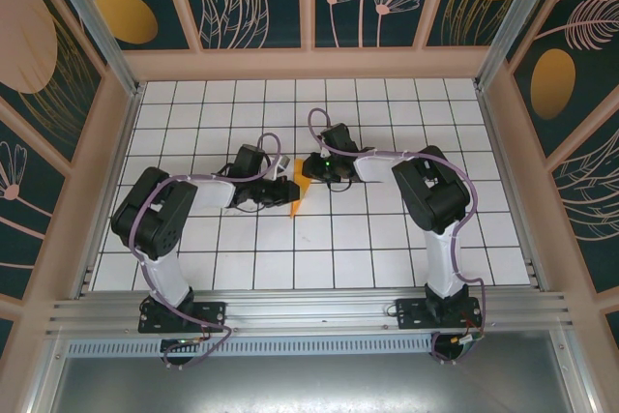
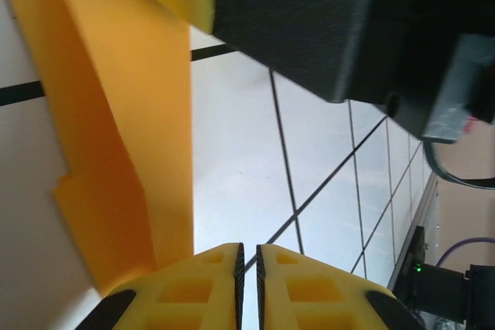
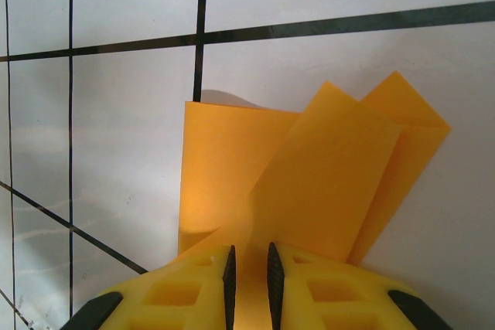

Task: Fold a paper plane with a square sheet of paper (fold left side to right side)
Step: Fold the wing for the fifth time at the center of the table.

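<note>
Paper: a folded orange-yellow sheet (image 1: 297, 198) near the middle of the white gridded table (image 1: 387, 249), with its end at the right gripper's fingertips.
Right gripper: the right gripper (image 1: 314, 173) has its fingers drawn close, and orange shows in the narrow gap between them, but it is not yet pinching the paper's near edge.
Paper from the right gripper: in the right wrist view the paper (image 3: 309, 183) fans out from the right gripper (image 3: 251, 251) in overlapping layers. A slanted flap lies across a flatter panel, and the far edge casts a thin shadow on the table (image 3: 116, 113).
Left gripper: the left gripper (image 1: 282, 191) is just left of the right gripper and faces it. Its fingers (image 2: 193, 284) are pressed nearly together, with only a thin sliver between the pads.
Paper from the left gripper: in the left wrist view the paper (image 2: 131, 129) rises as a tall stepped strip along the outer side of one finger and meets that fingertip. I cannot tell whether any layer is caught between the pads.
Arms: both reach in from the near edge and meet at the right gripper's spot, with the paper between the two grippers.
</note>
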